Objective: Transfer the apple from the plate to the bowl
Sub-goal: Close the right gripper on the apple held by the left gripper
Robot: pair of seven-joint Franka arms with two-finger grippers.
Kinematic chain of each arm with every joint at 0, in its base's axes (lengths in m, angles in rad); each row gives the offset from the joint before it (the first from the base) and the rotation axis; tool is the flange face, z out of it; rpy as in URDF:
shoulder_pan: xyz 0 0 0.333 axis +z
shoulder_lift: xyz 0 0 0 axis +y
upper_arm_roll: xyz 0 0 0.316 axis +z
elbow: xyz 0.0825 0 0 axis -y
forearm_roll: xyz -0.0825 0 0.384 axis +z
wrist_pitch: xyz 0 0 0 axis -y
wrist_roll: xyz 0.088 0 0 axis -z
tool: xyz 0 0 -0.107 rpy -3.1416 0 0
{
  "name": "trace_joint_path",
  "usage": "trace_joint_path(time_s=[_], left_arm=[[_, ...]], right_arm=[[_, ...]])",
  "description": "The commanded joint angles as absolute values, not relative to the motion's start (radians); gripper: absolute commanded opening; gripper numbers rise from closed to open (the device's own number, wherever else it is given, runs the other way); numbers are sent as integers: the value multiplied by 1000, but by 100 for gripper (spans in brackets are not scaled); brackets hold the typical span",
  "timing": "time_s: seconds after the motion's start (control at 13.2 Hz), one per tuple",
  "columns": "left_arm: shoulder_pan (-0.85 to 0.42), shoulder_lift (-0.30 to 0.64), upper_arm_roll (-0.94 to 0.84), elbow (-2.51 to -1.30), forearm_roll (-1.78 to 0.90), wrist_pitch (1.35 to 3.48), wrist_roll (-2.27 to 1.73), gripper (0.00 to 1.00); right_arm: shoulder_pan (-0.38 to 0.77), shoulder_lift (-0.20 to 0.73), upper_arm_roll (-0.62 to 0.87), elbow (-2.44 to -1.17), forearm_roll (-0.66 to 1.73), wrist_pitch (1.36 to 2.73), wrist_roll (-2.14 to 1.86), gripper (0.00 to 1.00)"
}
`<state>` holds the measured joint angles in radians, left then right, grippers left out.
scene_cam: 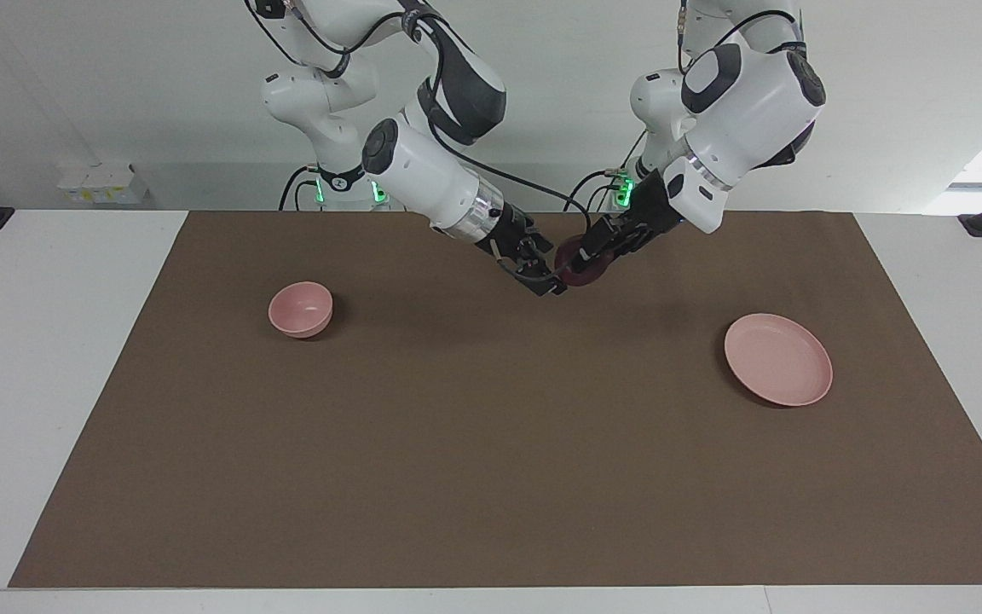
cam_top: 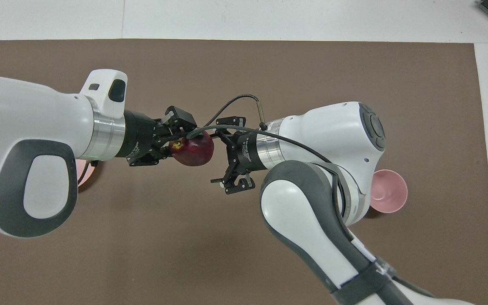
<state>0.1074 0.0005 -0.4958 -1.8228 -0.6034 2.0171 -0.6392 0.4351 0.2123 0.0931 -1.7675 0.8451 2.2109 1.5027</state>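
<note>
Left hand [scene_cam: 591, 256] pinches the apple [scene_cam: 580, 266] in mid-air over the brown mat [scene_cam: 474, 443]; right hand [scene_cam: 546, 277], spread, meets it. Arms largely hide plate [scene_cam: 778, 359] and bowl [scene_cam: 300, 309] from overhead.

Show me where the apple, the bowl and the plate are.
apple [cam_top: 193, 150]: overhead view, its red side.
bowl [scene_cam: 300, 309]: facing view, its outer wall.
plate [scene_cam: 778, 359]: facing view, its bare middle.
</note>
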Motion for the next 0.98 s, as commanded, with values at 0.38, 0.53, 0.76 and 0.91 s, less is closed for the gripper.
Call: trace_joint_path(time_s=[0.38,0.53,0.76,0.91], left_arm=[[75,-58,-483,-1876,-629,2003,-661,0],[75,-57,-483,-1876,-629,2008,-661,0],[75,-57,-483,-1875,-629,2013,-663,0],[71,-58,-483,-1876,-629,2003,-663,0]], right_arm=[[370,229,98,-1743,876,2141,1508,100],[393,229,100,-1743,877,2154,1503,100],[394,221,100,-1752,975,2143,1396,100],[396,221,100,-1750,1005,2149,1384,100]])
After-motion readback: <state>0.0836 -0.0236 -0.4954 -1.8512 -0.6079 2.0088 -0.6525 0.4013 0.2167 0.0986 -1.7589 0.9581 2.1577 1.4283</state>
